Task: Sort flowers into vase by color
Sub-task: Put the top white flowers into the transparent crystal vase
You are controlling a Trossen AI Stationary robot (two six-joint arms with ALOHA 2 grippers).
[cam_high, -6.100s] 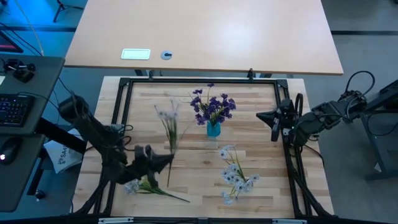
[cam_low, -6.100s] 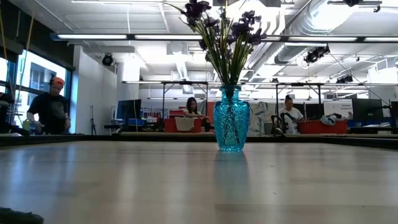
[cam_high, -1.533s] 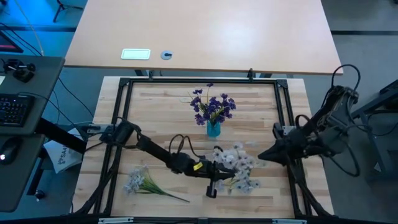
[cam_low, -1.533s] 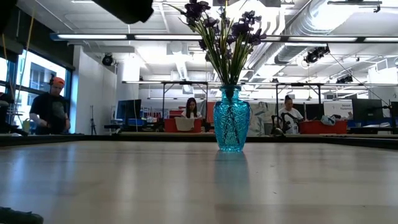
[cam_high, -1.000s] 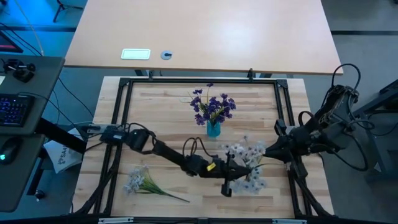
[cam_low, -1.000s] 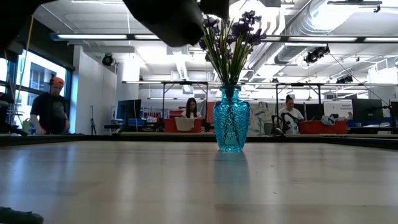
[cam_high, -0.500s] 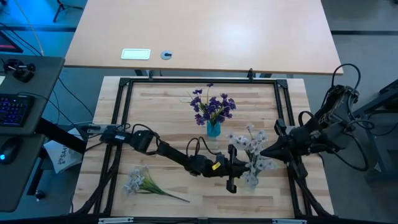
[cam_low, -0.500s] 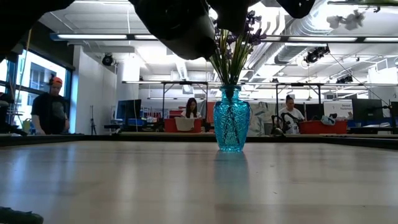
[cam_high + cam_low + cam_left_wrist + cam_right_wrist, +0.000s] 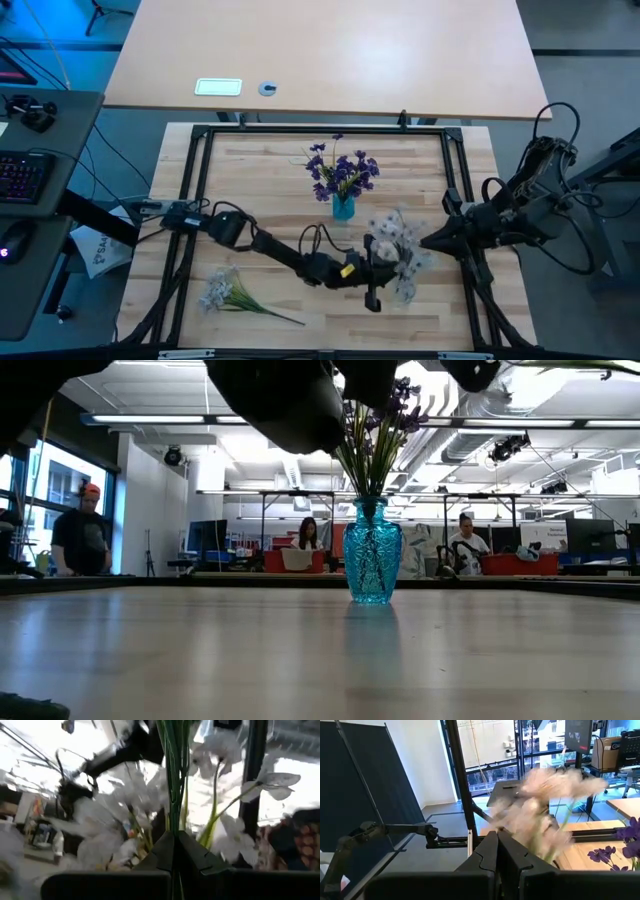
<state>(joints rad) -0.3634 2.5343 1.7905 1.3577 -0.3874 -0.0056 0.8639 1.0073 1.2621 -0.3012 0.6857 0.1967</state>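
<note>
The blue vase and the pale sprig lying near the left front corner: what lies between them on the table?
In the high view, the left arm crosses between the blue vase and that pale sprig; otherwise only bare wooden table.

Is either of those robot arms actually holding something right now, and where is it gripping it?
Yes. The left gripper is shut on a bunch of pale white flowers, pinching the green stems below the blooms. The right gripper, at the table's right edge, holds nothing.

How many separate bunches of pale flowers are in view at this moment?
2. One pale bunch is held by the left gripper right of the blue vase; the other bunch lies near the table's front-left corner. Loose sprigs may be hidden.
</note>
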